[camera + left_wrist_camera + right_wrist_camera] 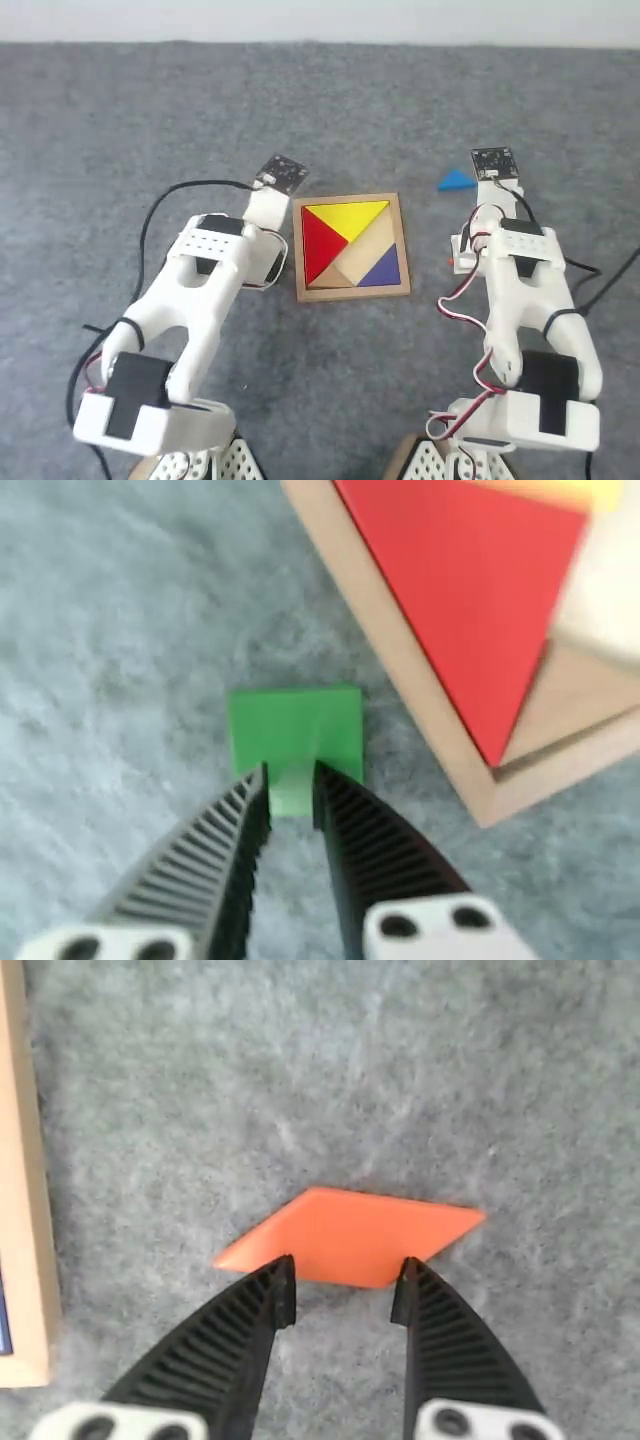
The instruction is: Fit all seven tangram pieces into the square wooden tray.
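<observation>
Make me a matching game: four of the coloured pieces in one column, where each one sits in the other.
Pieces:
1. green square
2. orange parallelogram
3. red triangle
4. light blue triangle

Places:
A. inside the wooden tray
B. alone on the carpet, past the tray's far right corner
C. on the carpet at the right gripper
D. on the carpet at the left gripper

Pairs: 1-D, 2-C, 3-A, 4-B

Claw [290, 785] tips narrowly apart over near edge of green square [295, 735], which lies flat on grey tabletop [120, 630]. Tray [425, 690] corner just beside it, red triangle [470, 590] inside.
</observation>
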Action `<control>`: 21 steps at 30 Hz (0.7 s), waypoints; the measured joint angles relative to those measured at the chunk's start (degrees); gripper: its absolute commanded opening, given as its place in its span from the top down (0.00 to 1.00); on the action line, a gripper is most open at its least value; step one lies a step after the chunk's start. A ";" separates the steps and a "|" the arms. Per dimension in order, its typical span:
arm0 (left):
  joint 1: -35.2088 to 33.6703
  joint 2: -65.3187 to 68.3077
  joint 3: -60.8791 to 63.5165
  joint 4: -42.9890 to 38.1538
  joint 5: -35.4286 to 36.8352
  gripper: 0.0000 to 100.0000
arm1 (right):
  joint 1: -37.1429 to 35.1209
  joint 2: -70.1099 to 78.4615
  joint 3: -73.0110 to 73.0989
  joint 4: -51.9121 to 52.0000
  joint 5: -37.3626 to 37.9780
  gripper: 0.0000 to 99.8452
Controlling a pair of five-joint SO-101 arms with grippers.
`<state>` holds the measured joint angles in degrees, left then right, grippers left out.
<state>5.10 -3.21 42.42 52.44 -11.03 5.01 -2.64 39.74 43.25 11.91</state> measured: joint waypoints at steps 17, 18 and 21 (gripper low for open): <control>-2.46 1.05 -1.58 1.58 1.93 0.76 | 0.00 -0.09 0.00 0.00 0.00 0.83; -3.34 1.05 -1.93 1.76 1.93 0.76 | 0.00 -0.09 0.00 0.00 0.00 0.83; -3.69 1.85 -2.46 1.76 2.20 0.76 | 0.09 -0.09 0.00 0.00 0.00 0.83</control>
<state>1.41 -1.36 39.96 54.20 -8.84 5.10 -2.73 39.74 43.25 11.91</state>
